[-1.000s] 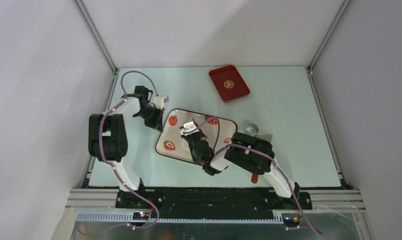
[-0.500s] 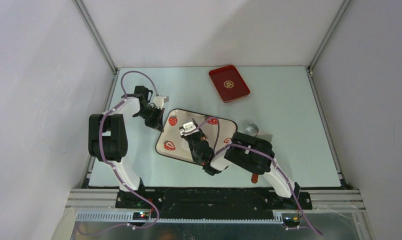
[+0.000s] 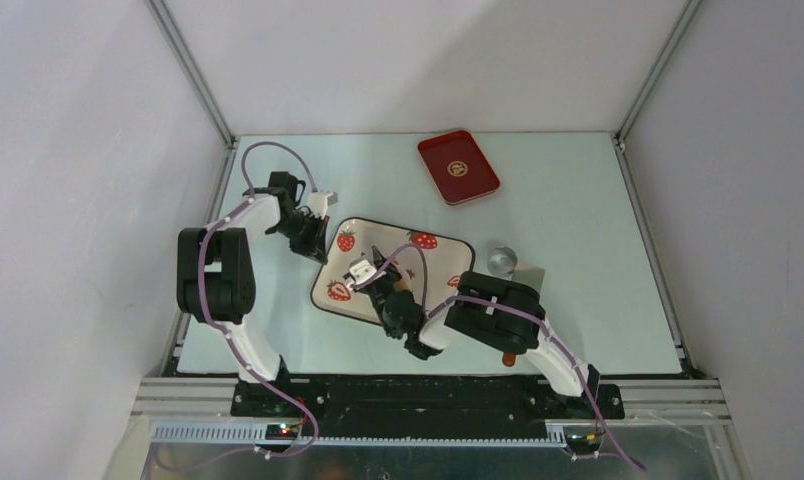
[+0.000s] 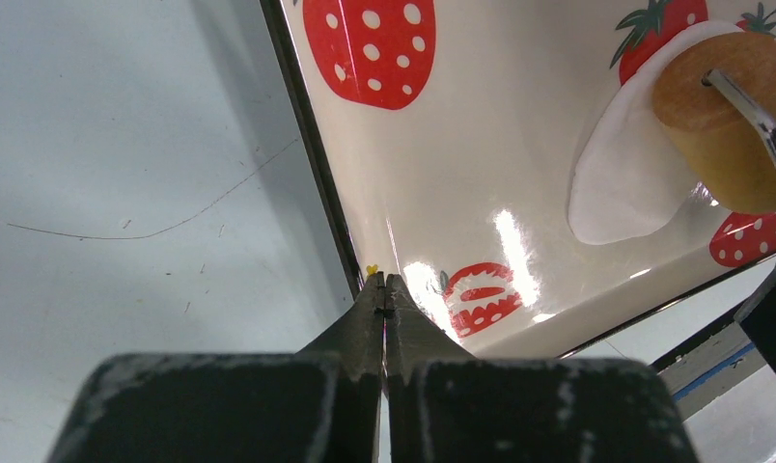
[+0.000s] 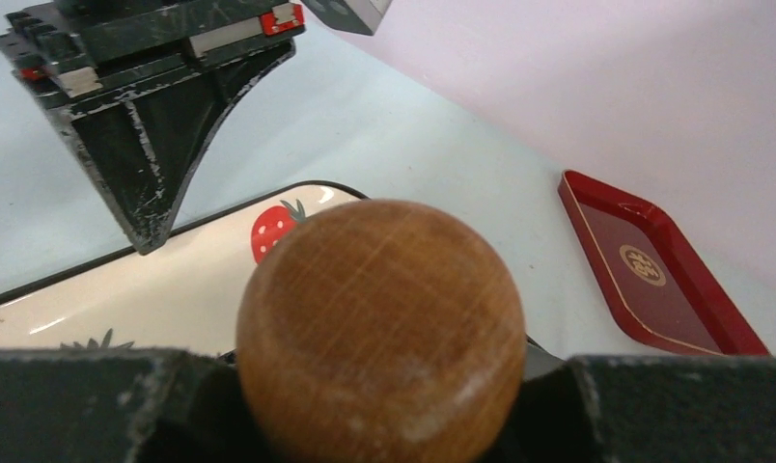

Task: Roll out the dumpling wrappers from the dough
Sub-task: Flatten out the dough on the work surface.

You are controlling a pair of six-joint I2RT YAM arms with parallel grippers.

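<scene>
right gripper [image 5: 379,391] clamps wooden rolling pin [image 5: 379,289] on flattened dumpling wrapper [image 4: 621,178] on strawberry tray [image 4: 442,145]; left gripper [image 4: 384,289] fully closed at tray edge

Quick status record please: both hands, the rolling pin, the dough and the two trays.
left hand: shut, tips at the left rim of the strawberry tray
right hand: closed on the wooden handle of the rolling pin
rolling pin: its end rests on the dough
dough: flattened white piece lying on the strawberry tray
red tray: far side of the table, apart from both hands
metal cup: right of the strawberry tray
</scene>
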